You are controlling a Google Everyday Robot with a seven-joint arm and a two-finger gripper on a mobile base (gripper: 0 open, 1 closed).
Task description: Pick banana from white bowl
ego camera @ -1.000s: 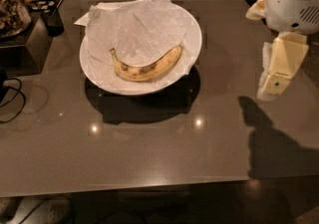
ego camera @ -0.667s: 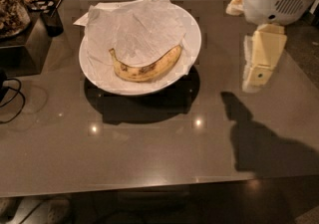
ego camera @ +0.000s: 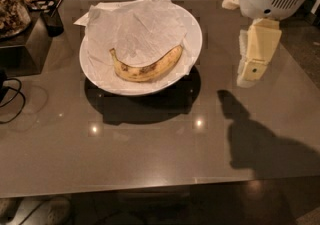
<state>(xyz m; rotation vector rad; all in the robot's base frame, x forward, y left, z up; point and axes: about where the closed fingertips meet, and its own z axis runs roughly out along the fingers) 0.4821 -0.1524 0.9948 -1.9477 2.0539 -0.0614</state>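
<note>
The banana, yellow with brown speckles, lies curved in the front part of the white bowl. The bowl is lined with crumpled white paper and casts a dark shadow on the grey-brown table. My gripper hangs above the table to the right of the bowl, about level with the banana and apart from the bowl's rim. It holds nothing that I can see.
A glass jar and a dark cup stand on a low stand at the far left. A black cable loops at the left edge. The arm's shadow falls on the table's right front.
My gripper and arm have moved left, toward the bowl. The banana and bowl have not moved.
</note>
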